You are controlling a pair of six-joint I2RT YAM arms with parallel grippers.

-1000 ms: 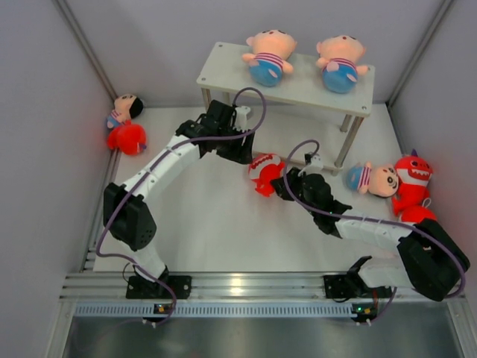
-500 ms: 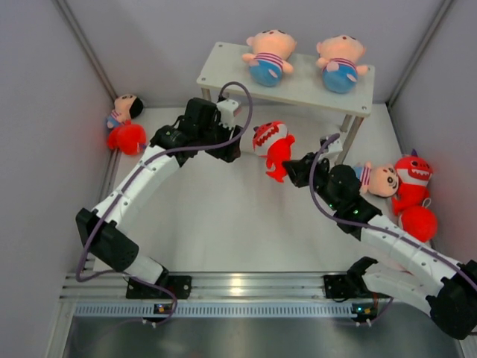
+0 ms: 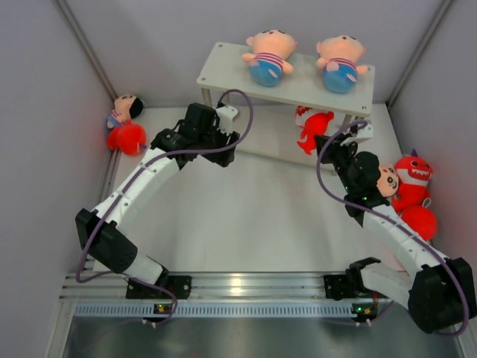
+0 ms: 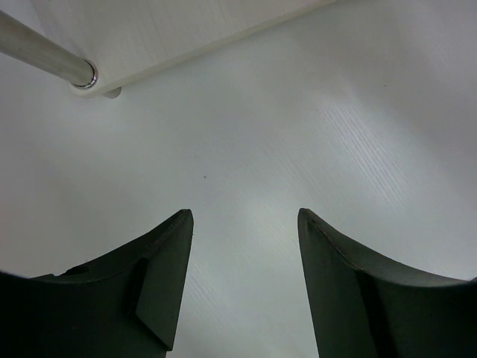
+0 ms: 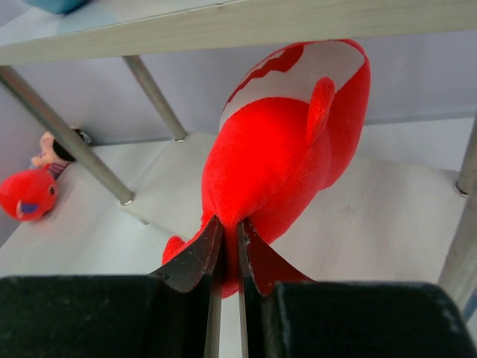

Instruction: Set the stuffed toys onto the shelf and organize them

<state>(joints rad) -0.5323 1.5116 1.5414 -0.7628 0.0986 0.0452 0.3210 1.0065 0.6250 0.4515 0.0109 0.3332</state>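
My right gripper (image 5: 229, 224) is shut on a red shark (image 5: 287, 142) by its tail end and holds it under the shelf's top board (image 5: 246, 22), over the lower board (image 5: 373, 216). From above the shark (image 3: 313, 125) pokes out below the shelf's (image 3: 291, 86) front edge. Two peach dolls (image 3: 267, 56) (image 3: 340, 62) lie on the top board. My left gripper (image 4: 244, 224) is open and empty above the table, near the shelf's front left leg (image 4: 45, 54). A doll (image 3: 387, 179) and a red shark (image 3: 412, 179) lie at the right wall.
A doll (image 3: 125, 108) and a red plush (image 3: 128, 139) lie against the left wall; they also show in the right wrist view (image 5: 33, 186). White side walls close in the table. Thin silver legs (image 5: 153, 93) stand near the held shark.
My right gripper has carried the red shark from the middle of the table up and right, under the shelf's top board. My left arm has pulled back left and now holds still.
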